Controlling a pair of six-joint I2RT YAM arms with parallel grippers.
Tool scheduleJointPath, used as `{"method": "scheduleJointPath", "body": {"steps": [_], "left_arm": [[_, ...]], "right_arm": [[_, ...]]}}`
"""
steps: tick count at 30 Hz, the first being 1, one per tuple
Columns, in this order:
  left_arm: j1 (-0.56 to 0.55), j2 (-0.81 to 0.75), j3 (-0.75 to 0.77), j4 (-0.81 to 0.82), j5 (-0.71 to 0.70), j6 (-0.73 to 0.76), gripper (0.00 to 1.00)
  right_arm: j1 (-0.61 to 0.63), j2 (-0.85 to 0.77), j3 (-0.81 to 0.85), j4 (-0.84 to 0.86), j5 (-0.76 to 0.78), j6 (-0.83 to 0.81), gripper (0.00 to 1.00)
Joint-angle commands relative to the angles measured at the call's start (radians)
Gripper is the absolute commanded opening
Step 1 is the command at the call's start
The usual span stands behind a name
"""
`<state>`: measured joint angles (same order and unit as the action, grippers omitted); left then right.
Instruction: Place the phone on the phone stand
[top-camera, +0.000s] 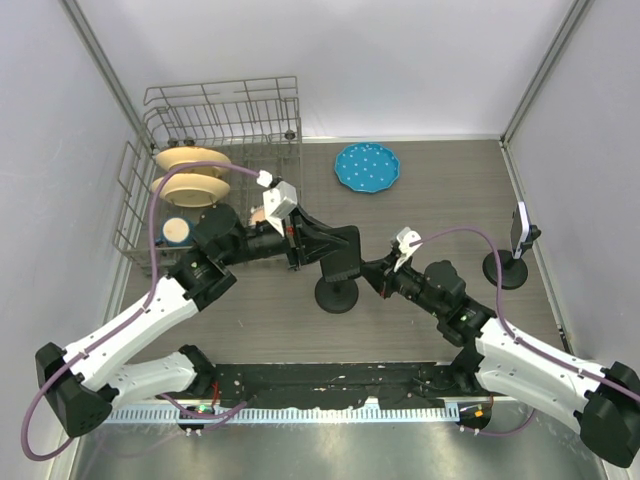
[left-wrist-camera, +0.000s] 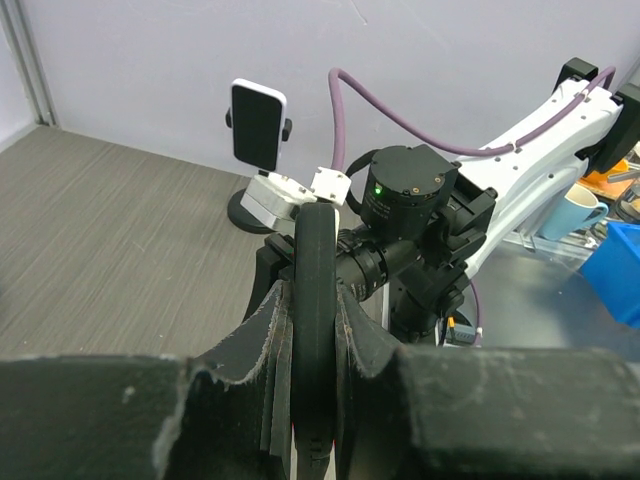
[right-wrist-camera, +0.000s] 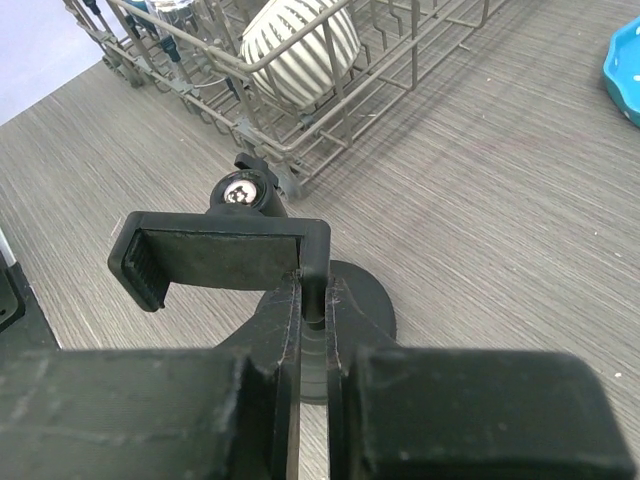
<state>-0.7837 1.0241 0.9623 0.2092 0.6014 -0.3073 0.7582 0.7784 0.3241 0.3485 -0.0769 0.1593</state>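
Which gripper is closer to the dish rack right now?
Left. The left gripper, holding the phone, sits just off the dish rack's near right corner; the right gripper is farther right, clamped on the phone stand.

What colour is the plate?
The plate is teal with small white dots, clearest in the top view.

Overhead from behind, close wrist views, right one sharing phone stand (top-camera: 337, 292)

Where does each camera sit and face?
Top external: overhead behind the bases, looking down at the table; left arm, right arm show.
Left wrist: on left gripper, fingers clamping the phone, facing the right arm.
Right wrist: on right gripper, gripping the phone stand, facing the dish rack.
Top and right wrist share the dish rack.
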Motion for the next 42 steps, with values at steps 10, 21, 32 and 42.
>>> {"method": "scheduleJointPath", "body": {"steps": [10,21,32,42], "left_arm": [[-0.008,0.231,0.078,0.321,0.38,-0.041,0.0],[-0.012,0.358,0.073,0.528,0.563,-0.018,0.0],[-0.006,0.58,0.141,0.976,0.663,-0.401,0.0],[0.052,0.579,0.095,0.861,0.666,-0.287,0.0]], "right_arm": [[-0.048,0.045,0.122,-0.005,-0.212,-0.026,0.01],[-0.235,0.143,0.154,0.078,-0.556,0.063,0.01],[-0.25,0.199,0.184,0.086,-0.638,0.016,0.01],[-0.25,0.177,0.161,0.09,-0.659,-0.009,0.01]]}}
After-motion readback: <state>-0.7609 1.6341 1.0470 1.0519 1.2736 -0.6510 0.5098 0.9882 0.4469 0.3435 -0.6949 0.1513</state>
